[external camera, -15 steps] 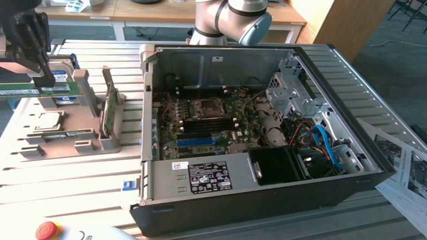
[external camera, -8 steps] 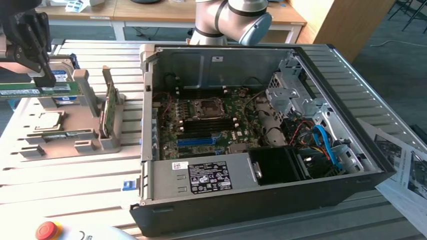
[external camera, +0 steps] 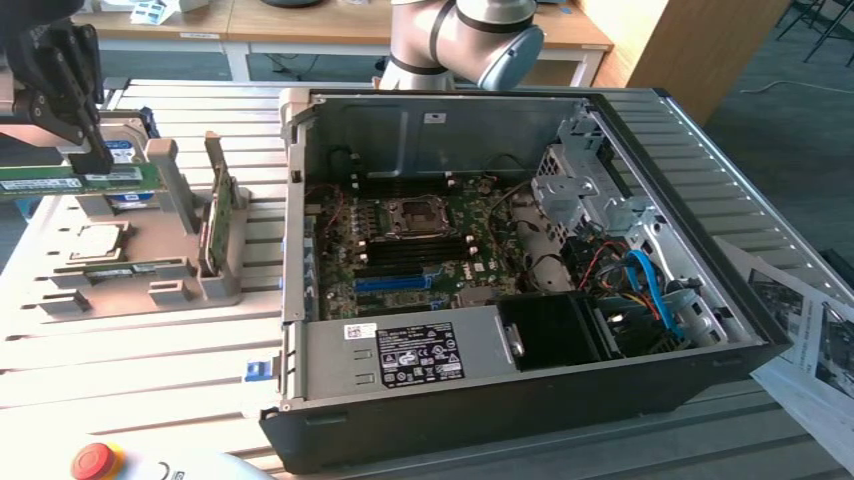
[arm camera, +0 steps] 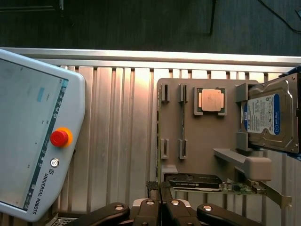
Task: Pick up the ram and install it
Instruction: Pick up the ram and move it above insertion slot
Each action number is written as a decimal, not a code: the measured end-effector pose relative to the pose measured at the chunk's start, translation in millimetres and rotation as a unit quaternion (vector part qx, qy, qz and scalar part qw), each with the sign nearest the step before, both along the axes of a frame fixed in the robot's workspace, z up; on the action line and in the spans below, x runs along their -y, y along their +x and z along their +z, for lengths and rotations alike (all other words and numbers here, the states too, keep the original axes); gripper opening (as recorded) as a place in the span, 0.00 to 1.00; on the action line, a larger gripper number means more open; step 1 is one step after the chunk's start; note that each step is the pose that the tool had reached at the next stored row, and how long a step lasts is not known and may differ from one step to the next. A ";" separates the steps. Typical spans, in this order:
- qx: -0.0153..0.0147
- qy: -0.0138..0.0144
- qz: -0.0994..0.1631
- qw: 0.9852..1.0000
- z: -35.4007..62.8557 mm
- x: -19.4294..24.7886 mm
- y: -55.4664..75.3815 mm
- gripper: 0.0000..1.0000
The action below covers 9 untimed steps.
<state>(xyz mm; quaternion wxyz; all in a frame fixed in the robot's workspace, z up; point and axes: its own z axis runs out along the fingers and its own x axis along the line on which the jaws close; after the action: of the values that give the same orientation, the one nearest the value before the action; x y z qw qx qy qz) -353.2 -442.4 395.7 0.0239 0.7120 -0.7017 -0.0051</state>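
Gripper (arm camera: 160, 189) clamped on ram (external camera: 43, 184), slatted metal table (external camera: 147, 350), open computer case (external camera: 534, 410), wooden desks (external camera: 307, 22) behind

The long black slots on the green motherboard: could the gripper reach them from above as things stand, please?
Probably yes: the black computer case lies open, nothing covers the slots, and the gripper, shut on the thin green ram stick, hangs outside it.
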 end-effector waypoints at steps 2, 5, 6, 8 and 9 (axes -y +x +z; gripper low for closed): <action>0.000 0.001 0.000 1.000 0.1 0.1 -0.2 0.12; 0.000 0.003 0.000 1.000 0.0 1.4 0.7 0.12; 0.000 0.003 0.000 1.000 -0.1 1.9 1.4 0.12; 0.000 0.004 0.000 1.000 -0.1 3.1 3.3 0.12; 0.000 0.005 0.000 1.000 -0.1 3.8 4.3 0.12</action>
<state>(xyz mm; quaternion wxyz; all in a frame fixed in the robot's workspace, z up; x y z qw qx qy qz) -348.9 -446.2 395.7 0.0206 0.7121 -0.7017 -0.0084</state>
